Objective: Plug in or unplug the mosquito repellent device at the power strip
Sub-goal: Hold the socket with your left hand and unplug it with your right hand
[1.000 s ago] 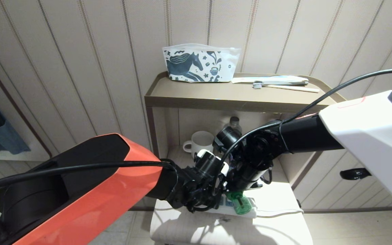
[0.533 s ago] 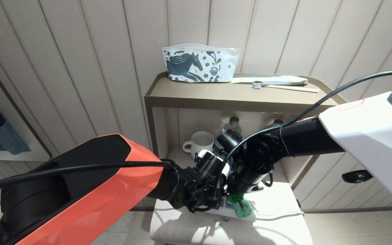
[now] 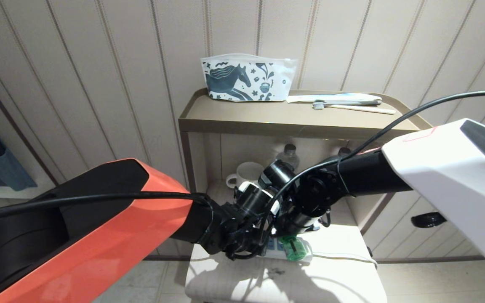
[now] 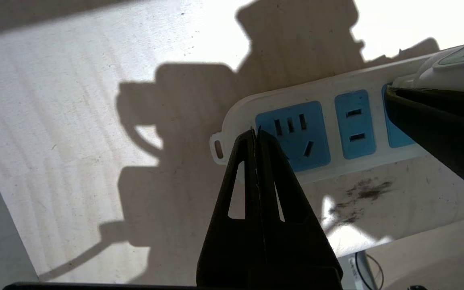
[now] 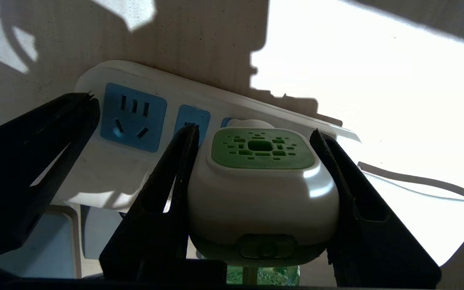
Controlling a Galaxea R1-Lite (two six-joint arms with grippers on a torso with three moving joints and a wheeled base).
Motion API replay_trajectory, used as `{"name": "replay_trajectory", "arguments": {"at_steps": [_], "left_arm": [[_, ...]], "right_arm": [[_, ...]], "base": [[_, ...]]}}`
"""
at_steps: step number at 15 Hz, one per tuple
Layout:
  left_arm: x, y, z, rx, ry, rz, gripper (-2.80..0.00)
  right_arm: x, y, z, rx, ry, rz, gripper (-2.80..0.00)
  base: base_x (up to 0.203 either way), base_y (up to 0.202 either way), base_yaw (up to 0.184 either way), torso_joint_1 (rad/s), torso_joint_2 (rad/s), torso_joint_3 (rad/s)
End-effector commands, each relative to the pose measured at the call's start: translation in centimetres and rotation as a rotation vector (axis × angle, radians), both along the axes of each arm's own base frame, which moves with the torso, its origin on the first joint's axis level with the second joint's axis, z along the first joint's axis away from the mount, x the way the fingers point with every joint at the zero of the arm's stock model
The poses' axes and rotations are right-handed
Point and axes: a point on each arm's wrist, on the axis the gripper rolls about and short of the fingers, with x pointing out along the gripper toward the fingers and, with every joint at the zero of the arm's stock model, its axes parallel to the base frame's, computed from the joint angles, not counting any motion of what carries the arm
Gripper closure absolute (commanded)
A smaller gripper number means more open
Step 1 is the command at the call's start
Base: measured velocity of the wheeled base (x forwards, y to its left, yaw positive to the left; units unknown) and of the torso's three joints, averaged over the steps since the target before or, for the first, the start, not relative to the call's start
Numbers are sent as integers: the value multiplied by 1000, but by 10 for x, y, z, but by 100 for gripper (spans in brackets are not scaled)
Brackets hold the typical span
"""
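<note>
The mosquito repellent device [image 5: 262, 181], a white head with a perforated green top, is held between the black fingers [image 5: 171, 169] of my right gripper [image 5: 255, 132], which is shut on its sides. Its back sits against the third blue panel of the power strip [image 5: 95, 169]; the prongs are hidden. In the head view its green bottle [image 3: 295, 249] shows below my wrists, over the power strip [image 3: 273, 247]. My left gripper [image 4: 256, 131] is shut and empty. Its tips are at the strip's free end [image 4: 236, 121], beside the first socket.
The strip lies on a pale stool top [image 3: 343, 277] with a dark smudge [image 4: 361, 191], and its white cord [image 3: 343, 255] trails right. Behind stands a shelf unit [image 3: 267, 120] with a horse-print pouch [image 3: 246, 78], a toothbrush [image 3: 352, 107], a white mug [image 3: 246, 171] and a bottle [image 3: 289, 152].
Both wrists have shifted a little to the left in the head view. The device, still gripped, and the strip's cord end have moved slightly up with the right gripper. The left gripper stays shut.
</note>
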Motion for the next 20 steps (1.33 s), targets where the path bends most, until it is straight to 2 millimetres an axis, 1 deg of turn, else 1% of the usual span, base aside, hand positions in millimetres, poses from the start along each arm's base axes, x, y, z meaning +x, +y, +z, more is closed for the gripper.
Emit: {"name": "replay_trajectory", "arguments": {"at_steps": [1, 4, 7, 12, 17, 20], "left_arm": [[0, 0, 11, -28, -20, 5, 0], [-1, 0, 11, -29, -18, 3, 0], [0, -4, 0, -8, -14, 6, 0], [1, -11, -8, -5, -8, -4, 0], [5, -17, -16, -4, -7, -4, 0], [7, -18, -12, -14, -15, -3, 0]], "right_arm": [[1, 1, -4, -6, 9, -1, 0], [3, 3, -4, -3, 5, -2, 0], [4, 3, -8, -6, 11, -2, 0], [9, 7, -13, -5, 13, -1, 0], [9, 9, -13, -5, 13, 4, 0], [9, 10, -14, -7, 15, 5, 0]], "base": [[0, 0, 0, 0, 0, 0], [0, 0, 0, 0, 0, 0], [0, 0, 0, 0, 0, 0], [0, 0, 0, 0, 0, 0], [0, 0, 0, 0, 0, 0], [0, 0, 0, 0, 0, 0]]}}
